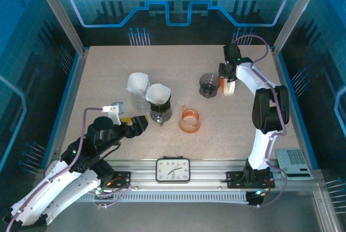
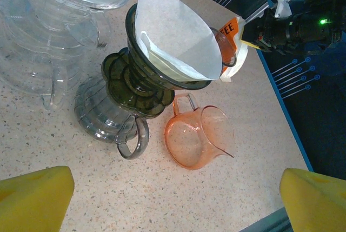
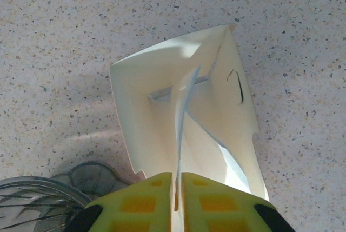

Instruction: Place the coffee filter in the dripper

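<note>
My right gripper (image 3: 177,177) is shut on the thin edge of a white coffee filter (image 3: 181,97) that stands up out of an open white filter box (image 3: 135,113). From above, that gripper (image 1: 228,78) sits over the orange-and-white box (image 1: 230,87) at the back right. An empty grey dripper (image 1: 209,84) stands just left of the box, and its rim (image 3: 38,194) is in the right wrist view. A dark dripper (image 2: 138,75) on a glass carafe (image 1: 160,113) holds a white filter (image 2: 178,37). My left gripper (image 2: 178,199) is open and holds nothing, in front of the carafe.
An orange glass cup (image 1: 190,120) sits right of the carafe. A clear stacked vessel with a white top (image 1: 138,83) stands behind and left of it. A clock (image 1: 173,170) and a keypad (image 1: 294,163) lie at the near edge. Blue walls enclose the table.
</note>
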`<state>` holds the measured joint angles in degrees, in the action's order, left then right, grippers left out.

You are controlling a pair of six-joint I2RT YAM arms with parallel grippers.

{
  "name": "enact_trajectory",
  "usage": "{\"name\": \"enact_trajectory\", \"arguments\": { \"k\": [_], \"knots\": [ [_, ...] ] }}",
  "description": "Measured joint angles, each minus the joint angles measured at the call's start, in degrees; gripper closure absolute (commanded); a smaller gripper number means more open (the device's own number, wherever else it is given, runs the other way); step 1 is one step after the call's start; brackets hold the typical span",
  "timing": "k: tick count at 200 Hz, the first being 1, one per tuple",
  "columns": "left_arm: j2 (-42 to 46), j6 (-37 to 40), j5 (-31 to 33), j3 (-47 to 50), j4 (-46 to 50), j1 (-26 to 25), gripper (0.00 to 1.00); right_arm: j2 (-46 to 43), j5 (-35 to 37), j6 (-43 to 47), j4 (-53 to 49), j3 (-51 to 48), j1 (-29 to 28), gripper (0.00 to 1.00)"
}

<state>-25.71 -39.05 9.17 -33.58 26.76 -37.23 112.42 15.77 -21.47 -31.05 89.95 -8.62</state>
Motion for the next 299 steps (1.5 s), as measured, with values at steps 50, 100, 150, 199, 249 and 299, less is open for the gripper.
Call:
{"name": "enact_trajectory", "arguments": {
  "k": [50,100,150,199,249,299],
  "knots": [
    [0.00,0.00,0.00,0.00,-0.09,0.00,0.01,1.03,0.35,0.42,-0.50,0.02,-0.09,0.96],
    [0.00,0.00,0.00,0.00,-0.09,0.00,0.01,0.55,1.25,0.76,-0.52,-0.09,-0.63,1.00],
    [0.00,0.11,-0.46,0.00,-0.35,0.00,0.01,-8.76,2.73,0.72,-0.35,-4.76,-2.14,1.00],
    [0.00,0.48,-0.46,-0.02,-0.50,0.00,0.01,-22.53,3.19,-0.17,-0.20,-13.57,-3.93,1.00],
    [0.00,1.29,-0.63,-0.02,-0.52,0.00,0.01,-35.69,-2.01,-1.20,-2.25,-17.94,-9.31,1.00],
    [0.00,2.12,-0.61,-0.02,-0.44,0.00,0.01,-43.43,-9.92,0.13,-10.36,-17.33,-16.90,1.00]
  ]
}}
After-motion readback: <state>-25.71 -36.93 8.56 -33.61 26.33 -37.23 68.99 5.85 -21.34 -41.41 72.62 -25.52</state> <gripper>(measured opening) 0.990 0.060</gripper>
